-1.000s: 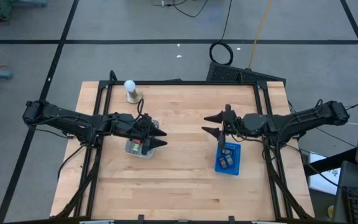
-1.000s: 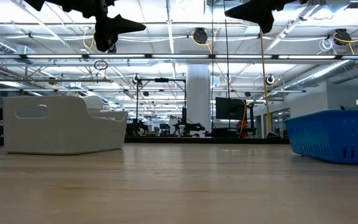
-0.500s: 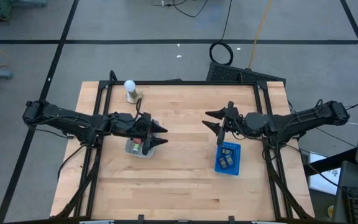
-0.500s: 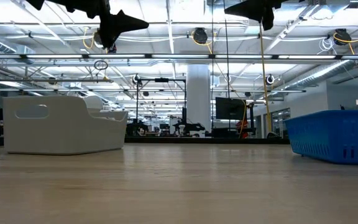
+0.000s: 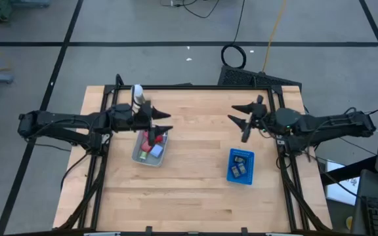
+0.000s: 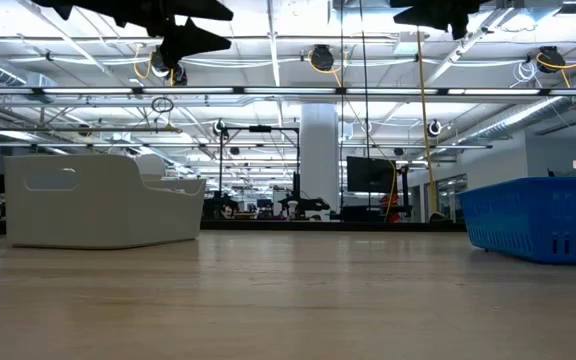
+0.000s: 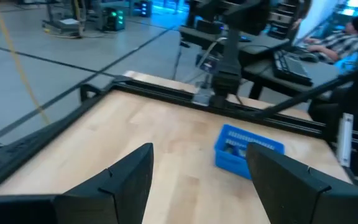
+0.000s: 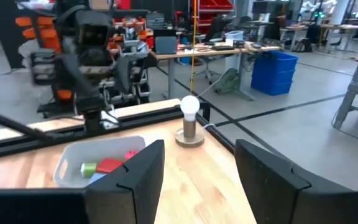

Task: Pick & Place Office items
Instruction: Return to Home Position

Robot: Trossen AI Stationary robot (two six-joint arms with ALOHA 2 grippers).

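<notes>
A: Where are the office items?

B: Some sit in the grey tray [image 5: 137, 157], red ones [image 5: 154, 150] on top. Others lie in the blue tray [image 5: 231, 175].

A: The grippers?

B: The left gripper [image 5: 167, 122] hangs over the grey tray's far edge, fingers spread wide and empty. The right gripper [image 5: 235, 116] is high, beyond the blue tray, also spread and empty. There is bare table [image 5: 195, 190] between the trays.

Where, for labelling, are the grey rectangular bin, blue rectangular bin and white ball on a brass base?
Grey rectangular bin [image 6: 98, 210]: low view, side wall.
Blue rectangular bin [image 6: 543, 215]: low view, side wall.
White ball on brass base [image 8: 190, 106]: right wrist view, ball.
</notes>
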